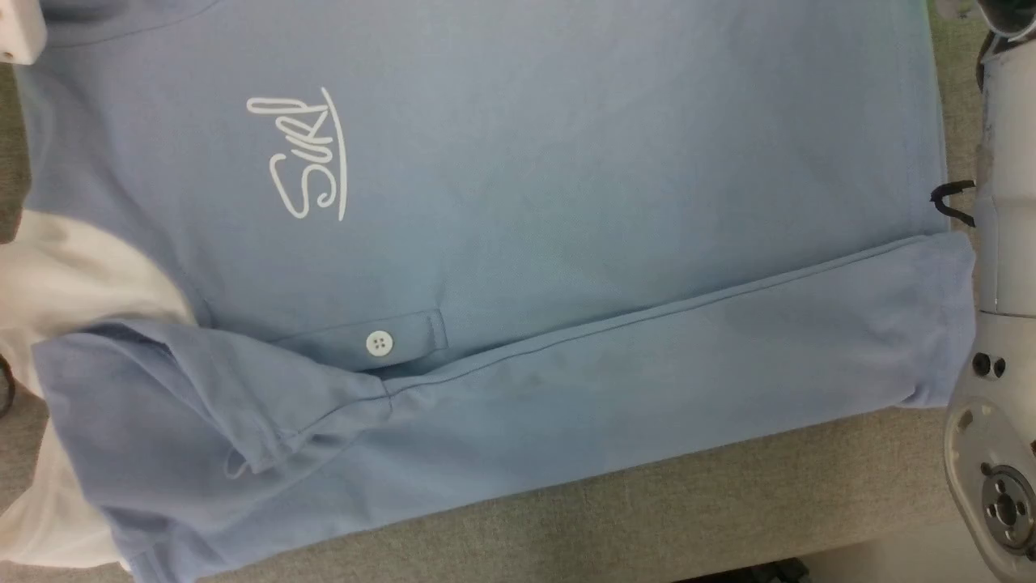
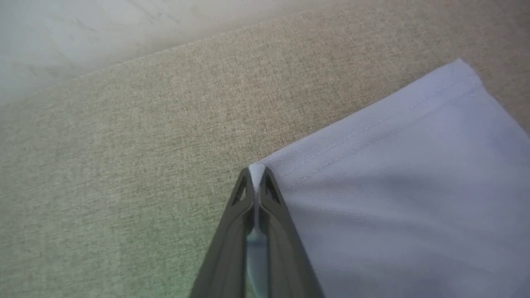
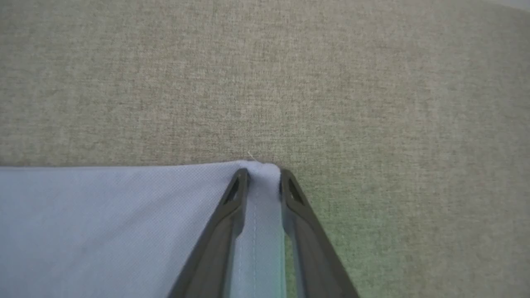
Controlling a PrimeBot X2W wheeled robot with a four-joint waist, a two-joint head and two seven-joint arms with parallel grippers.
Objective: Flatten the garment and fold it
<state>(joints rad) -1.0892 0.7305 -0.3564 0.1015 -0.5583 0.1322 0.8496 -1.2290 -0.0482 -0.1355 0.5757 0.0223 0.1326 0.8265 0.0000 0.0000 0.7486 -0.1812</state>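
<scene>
The garment (image 1: 518,202), a light blue polo shirt, lies flat on the beige table with its white script logo (image 1: 303,154) up. Its near side is folded over, up to the button placket (image 1: 378,342). The white collar (image 1: 89,275) is at the left. In the left wrist view my left gripper (image 2: 257,174) is shut on a hemmed corner of the garment (image 2: 397,198). In the right wrist view my right gripper (image 3: 263,174) straddles another corner of the garment (image 3: 112,223). Its fingers stand apart with the hem strip between them.
The beige woven table cover (image 1: 728,502) shows along the near side, ending at an edge at the bottom right. A pale robot arm (image 1: 999,267) runs down the right edge, beside the shirt's hem. A pale floor (image 2: 83,33) lies past the table edge in the left wrist view.
</scene>
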